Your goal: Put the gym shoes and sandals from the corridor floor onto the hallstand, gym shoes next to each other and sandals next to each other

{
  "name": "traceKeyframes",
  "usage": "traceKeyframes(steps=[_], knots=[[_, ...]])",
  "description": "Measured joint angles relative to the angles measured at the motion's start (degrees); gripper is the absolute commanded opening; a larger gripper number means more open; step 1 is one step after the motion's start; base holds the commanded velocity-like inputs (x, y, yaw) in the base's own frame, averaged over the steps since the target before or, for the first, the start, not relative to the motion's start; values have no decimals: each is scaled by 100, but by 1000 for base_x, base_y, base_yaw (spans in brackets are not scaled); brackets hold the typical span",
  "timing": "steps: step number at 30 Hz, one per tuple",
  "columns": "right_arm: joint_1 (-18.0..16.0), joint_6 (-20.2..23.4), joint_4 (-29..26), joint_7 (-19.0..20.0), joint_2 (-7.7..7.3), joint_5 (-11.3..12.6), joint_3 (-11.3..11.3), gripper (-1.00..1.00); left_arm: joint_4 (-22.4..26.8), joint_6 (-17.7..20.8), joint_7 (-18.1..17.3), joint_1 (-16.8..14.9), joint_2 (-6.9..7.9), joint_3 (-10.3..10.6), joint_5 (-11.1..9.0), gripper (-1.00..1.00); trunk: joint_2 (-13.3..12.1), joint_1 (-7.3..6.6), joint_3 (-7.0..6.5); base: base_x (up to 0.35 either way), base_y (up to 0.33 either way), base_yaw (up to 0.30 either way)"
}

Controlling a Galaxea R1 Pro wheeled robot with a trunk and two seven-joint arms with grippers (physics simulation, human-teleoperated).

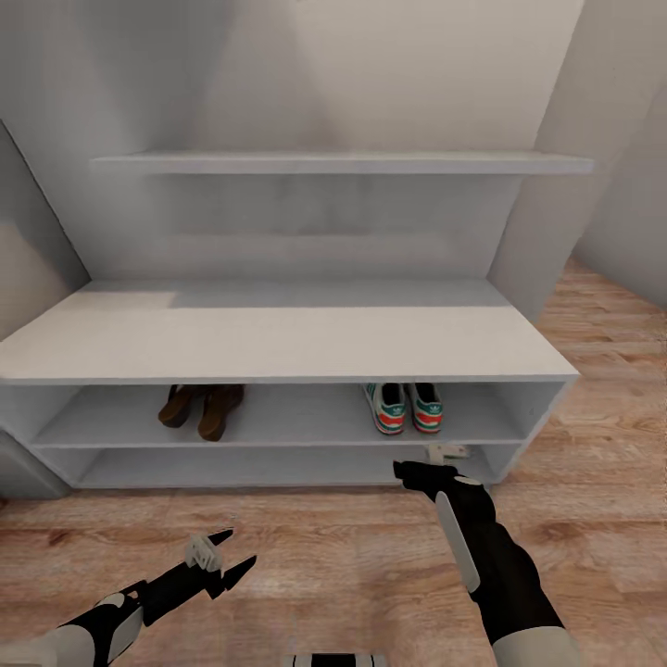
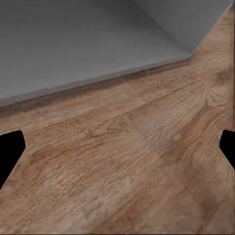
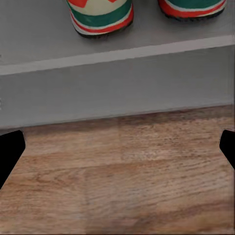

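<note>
The two gym shoes (image 1: 389,409) (image 1: 426,408) stand side by side, heels outward, at the right of the hallstand's (image 1: 278,345) upper shelf bay. Their heels (image 3: 100,18) (image 3: 193,7) also appear in the right wrist view. The two sandals (image 1: 176,405) (image 1: 220,410) sit together at the left of the same bay. My right gripper (image 1: 446,453) (image 3: 117,152) is open and empty, low in front of the rack below the gym shoes. My left gripper (image 1: 239,548) (image 2: 117,152) hangs open and empty over the corridor floor (image 1: 333,547).
A long wall shelf (image 1: 343,164) runs above the hallstand's broad top. The lower shelf bay (image 1: 232,468) holds nothing. Grey walls close in at both sides, and wood floor continues to the right (image 1: 611,371).
</note>
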State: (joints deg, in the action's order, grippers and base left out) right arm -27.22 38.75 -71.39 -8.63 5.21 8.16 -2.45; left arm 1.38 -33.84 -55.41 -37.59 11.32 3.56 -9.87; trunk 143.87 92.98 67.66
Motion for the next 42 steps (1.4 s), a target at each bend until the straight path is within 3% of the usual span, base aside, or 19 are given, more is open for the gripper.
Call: traceKeyframes(steps=[9,36,40,42], knots=[[29,-5,0,6,-1,2,-19,100,3,0,0,0,0,0,-6,100,0,-3,0,-237,0,0],[53,-177,77,89,8,83,-33,100,-1,0,0,0,9,-8,-6,100,0,-4,0,-3,0,0],[70,-549,288,663,5,213,-43,100,0,0,0,0,9,-8,-6,100,0,-4,0,0,0,0],[74,-736,615,1145,0,295,-48,100,0,0,0,0,9,-8,-6,100,0,-3,0,0,0,0]])
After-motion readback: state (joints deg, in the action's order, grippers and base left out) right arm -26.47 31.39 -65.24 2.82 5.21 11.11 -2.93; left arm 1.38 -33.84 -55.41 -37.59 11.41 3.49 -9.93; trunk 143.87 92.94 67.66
